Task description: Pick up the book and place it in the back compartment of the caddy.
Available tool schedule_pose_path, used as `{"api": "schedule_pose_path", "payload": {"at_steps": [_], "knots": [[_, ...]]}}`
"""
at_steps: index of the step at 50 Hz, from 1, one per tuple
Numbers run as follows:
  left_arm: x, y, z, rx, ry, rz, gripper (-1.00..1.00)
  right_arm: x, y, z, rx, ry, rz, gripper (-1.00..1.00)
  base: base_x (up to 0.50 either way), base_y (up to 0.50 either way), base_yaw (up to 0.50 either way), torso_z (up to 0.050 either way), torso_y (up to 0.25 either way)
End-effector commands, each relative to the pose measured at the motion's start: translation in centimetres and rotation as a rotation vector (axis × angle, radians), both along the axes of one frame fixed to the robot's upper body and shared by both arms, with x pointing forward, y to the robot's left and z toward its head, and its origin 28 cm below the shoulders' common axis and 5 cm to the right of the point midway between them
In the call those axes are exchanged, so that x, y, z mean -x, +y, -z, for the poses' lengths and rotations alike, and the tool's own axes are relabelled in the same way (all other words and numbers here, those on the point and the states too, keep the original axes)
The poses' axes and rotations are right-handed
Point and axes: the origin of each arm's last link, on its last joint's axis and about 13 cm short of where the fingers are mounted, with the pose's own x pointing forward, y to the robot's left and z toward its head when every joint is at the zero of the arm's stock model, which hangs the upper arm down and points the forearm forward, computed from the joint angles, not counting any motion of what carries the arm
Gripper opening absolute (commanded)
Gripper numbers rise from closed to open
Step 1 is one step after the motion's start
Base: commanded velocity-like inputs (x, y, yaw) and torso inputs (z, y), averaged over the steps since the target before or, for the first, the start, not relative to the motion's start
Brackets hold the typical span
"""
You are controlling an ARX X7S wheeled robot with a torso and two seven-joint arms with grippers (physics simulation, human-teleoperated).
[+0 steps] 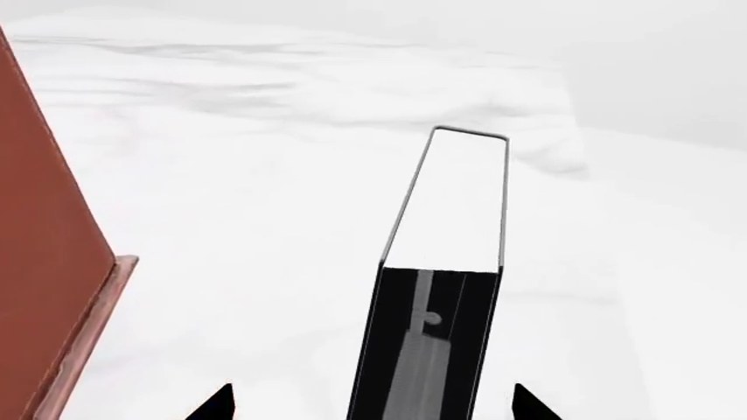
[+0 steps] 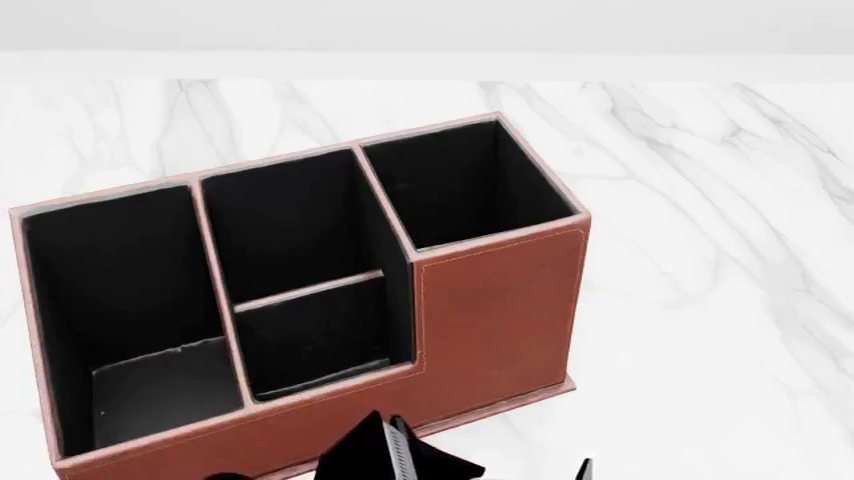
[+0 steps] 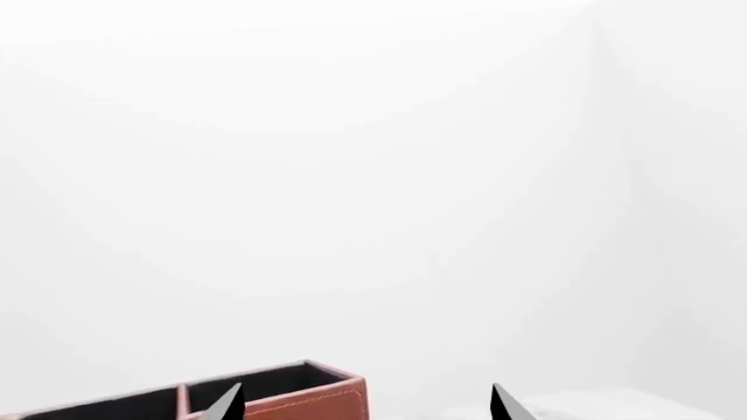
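Left claw (image 1: 373,404) open around book (image 1: 450,262) standing on worktop (image 1: 268,262) beside caddy (image 2: 494,300). Your pickup not done yet; back compartment (image 2: 320,335) empty. Right claw (image 3: 366,404) released.

White marble tabletop (image 2: 721,200), grey veining; plain pale wall (image 2: 427,25) behind its far edge.

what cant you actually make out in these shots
- Left gripper: left wrist view's lower edge cuts off all but two fingertips flanking the book.
- Right gripper: right wrist view shows only two tips, nothing between them.
- Book in head view: cut off by the lower edge.
- Caddy: its deeper cells' floors are lost in black lining.
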Motion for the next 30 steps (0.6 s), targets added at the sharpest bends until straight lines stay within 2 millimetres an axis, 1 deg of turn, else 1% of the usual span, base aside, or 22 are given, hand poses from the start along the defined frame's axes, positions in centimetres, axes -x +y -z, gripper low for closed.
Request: {"api": "schedule_pose_path", "payload": {"at_steps": [1, 15, 16, 27, 30], "knots": [[0.2, -0.9, 0.3, -0.002, 0.005, 0.019, 1.0, 0.0, 0.0, 0.0, -0.001, 0.001, -0.004, 1.0, 0.0, 0.0, 0.0, 0.0, 0.0], [0.5, -0.9, 1.0, -0.03, 0.025, 0.025, 1.0, 0.0, 0.1, 0.1, 0.001, 0.002, -0.01, 1.0, 0.0, 0.0, 0.0, 0.0, 0.0], [0.5, -0.9, 1.0, -0.032, 0.027, 0.027, -1.0, 0.0, 0.1, 0.1, 0.001, 0.001, -0.009, 1.0, 0.0, 0.0, 0.0, 0.0, 0.0], [0.6, -0.9, 1.2, -0.037, 0.031, 0.023, -1.0, 0.0, 0.1, 0.1, 0.002, 0.003, -0.013, 1.0, 0.0, 0.0, 0.0, 0.0, 0.0], [0.8, -0.8, 1.5, -0.059, 0.027, 0.02, -1.0, 0.1, 0.2, 0.1, 0.005, 0.003, -0.013, 1.0, 0.0, 0.0, 0.0, 0.0, 0.0]]}}
